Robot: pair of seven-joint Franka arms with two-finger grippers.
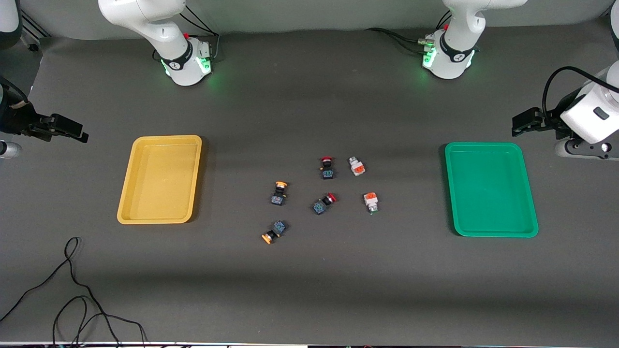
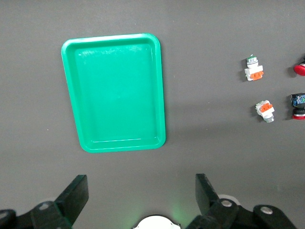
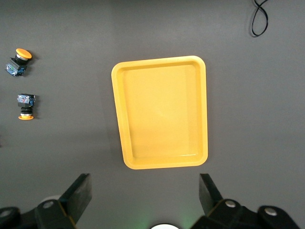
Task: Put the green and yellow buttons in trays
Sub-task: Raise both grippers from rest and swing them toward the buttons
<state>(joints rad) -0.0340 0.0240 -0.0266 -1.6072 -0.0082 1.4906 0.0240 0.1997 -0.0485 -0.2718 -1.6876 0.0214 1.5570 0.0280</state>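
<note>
While both arms are waiting at the frame's side edges, the left tool [image 1: 520, 126] is hanging at the right edge above the green tray [image 1: 491, 188], fingers spread wide; the right tool [image 1: 72, 131] is hanging at the left edge above the yellow tray [image 1: 159, 179], fingers likewise spread. Both trays are lying on the dark surface [image 1: 309, 290]. At frame centre, two yellow-capped buttons [image 1: 278, 193] [image 1: 273, 231] and two white-bodied buttons [image 1: 357, 166] [image 1: 371, 202] are lying loose, with two red-capped switches [image 1: 327, 167] [image 1: 324, 203] sitting between them. A black cable [image 1: 72, 295] is trailing at lower left.
</note>
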